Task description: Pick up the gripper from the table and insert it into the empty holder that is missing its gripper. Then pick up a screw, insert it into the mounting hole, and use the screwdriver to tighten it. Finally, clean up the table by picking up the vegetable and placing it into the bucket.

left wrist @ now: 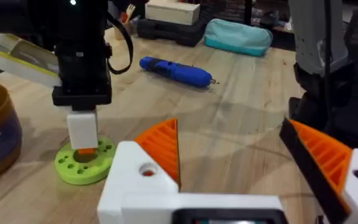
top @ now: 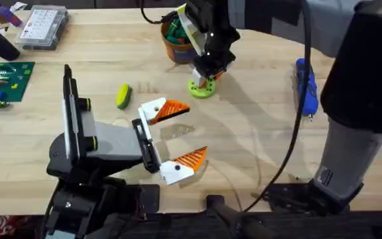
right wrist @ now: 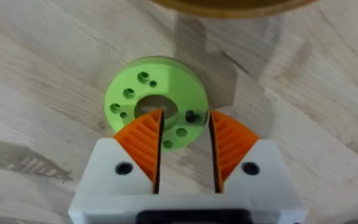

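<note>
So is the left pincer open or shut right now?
Open: the left pincer has its two orange pads spread wide apart with bare table between them.

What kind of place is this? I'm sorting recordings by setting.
Probably a workshop or robotics lab bench: a wooden table, a blue screwdriver, a clear parts organizer and a green circuit board.

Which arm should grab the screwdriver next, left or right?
Probably right. The screwdriver lies on the right side of the table, on the right arm's side. The right end effector hovers over the green holder; the left end effector is open, farther from the tool.
</note>
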Controlling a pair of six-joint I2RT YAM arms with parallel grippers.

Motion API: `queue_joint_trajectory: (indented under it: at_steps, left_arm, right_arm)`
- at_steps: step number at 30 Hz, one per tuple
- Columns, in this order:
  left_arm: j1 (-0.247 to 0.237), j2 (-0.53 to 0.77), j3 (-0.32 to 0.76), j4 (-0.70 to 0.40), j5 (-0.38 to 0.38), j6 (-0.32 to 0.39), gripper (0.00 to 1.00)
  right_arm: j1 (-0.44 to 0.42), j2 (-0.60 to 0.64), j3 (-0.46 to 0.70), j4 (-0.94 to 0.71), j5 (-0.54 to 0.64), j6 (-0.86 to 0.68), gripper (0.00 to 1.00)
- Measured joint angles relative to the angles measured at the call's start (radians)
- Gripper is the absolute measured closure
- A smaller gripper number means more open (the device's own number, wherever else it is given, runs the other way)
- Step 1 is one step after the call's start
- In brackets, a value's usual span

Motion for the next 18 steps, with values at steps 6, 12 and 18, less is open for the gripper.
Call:
queue_joint_trajectory:
  at_steps: [6, 12, 18]
  left_arm:
    - [0.000, 0.000, 0.000, 0.000, 0.000, 0.000, 0.010]
    - [0.000, 0.000, 0.000, 0.000, 0.000, 0.000, 0.010]
    - [0.000, 0.000, 0.000, 0.000, 0.000, 0.000, 0.010]
  right_arm:
    - [0.000, 0.000, 0.000, 0.001, 0.000, 0.000, 0.578]
    - [0.000, 0.000, 0.000, -0.008, 0.000, 0.000, 0.578]
    - [0.000, -0.002, 0.000, -0.003, 0.000, 0.000, 0.578]
